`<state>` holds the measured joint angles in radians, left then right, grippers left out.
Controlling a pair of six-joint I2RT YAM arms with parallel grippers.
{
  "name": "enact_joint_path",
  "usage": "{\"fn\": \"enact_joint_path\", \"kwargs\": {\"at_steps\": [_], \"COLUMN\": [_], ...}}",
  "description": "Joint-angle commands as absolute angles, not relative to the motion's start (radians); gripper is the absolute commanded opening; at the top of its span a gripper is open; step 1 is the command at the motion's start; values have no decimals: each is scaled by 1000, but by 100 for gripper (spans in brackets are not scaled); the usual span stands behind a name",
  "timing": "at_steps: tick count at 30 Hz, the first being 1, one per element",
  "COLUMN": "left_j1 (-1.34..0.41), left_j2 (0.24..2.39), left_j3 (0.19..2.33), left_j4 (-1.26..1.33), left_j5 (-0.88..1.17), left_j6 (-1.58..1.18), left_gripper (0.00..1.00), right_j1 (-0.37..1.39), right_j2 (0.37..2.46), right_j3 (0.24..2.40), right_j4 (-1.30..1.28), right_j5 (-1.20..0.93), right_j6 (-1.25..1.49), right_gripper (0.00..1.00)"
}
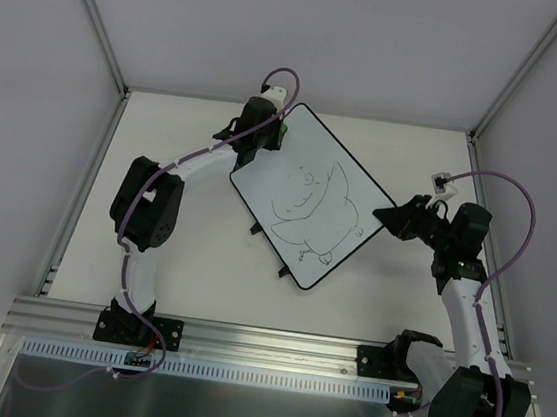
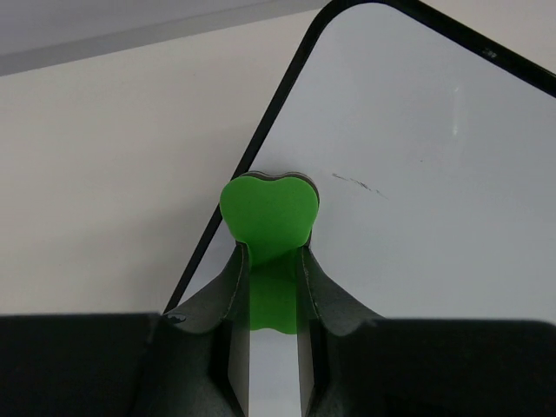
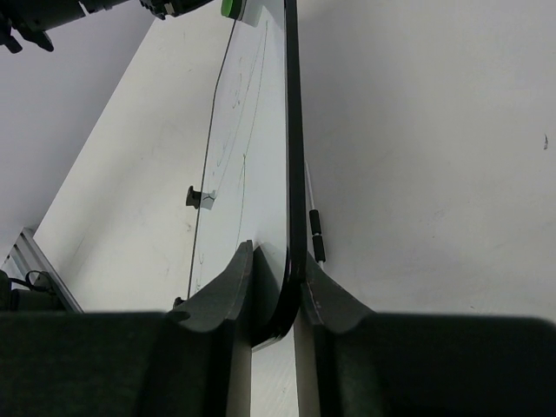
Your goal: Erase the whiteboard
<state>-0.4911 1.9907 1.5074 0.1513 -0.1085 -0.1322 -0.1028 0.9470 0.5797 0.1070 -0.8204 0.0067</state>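
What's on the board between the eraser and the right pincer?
Only the black drawing on the whiteboard, seen in the top view. The left pincer holds the eraser; the right pincer clamps the board's corner.

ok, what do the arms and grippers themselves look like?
The left arm and right arm: white links, bulky black joint housings, black bases on an aluminium rail. A purple cable runs along each, looping free near the wrist. The left gripper and right gripper are black; fingers matte, curving in to narrow tips. No markings visible.
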Motion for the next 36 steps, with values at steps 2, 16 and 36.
{"fn": "enact_joint_path", "kwargs": {"at_steps": [2, 16, 36], "left_j1": [-489, -502, -917], "left_j2": [2066, 2106, 1842], "left_j3": [1565, 1690, 1218], "left_j4": [29, 11, 167], "left_j5": [-65, 170, 28], "left_j6": [-94, -9, -170], "left_gripper": [0, 0, 0], "right_j1": [-48, -32, -20], "right_j2": [959, 962, 940], "right_j3": [568, 572, 568], "right_j4": [67, 54, 45], "right_j5": [-807, -782, -764], "right_j6": [-285, -310, -314], "right_gripper": [0, 0, 0]}}
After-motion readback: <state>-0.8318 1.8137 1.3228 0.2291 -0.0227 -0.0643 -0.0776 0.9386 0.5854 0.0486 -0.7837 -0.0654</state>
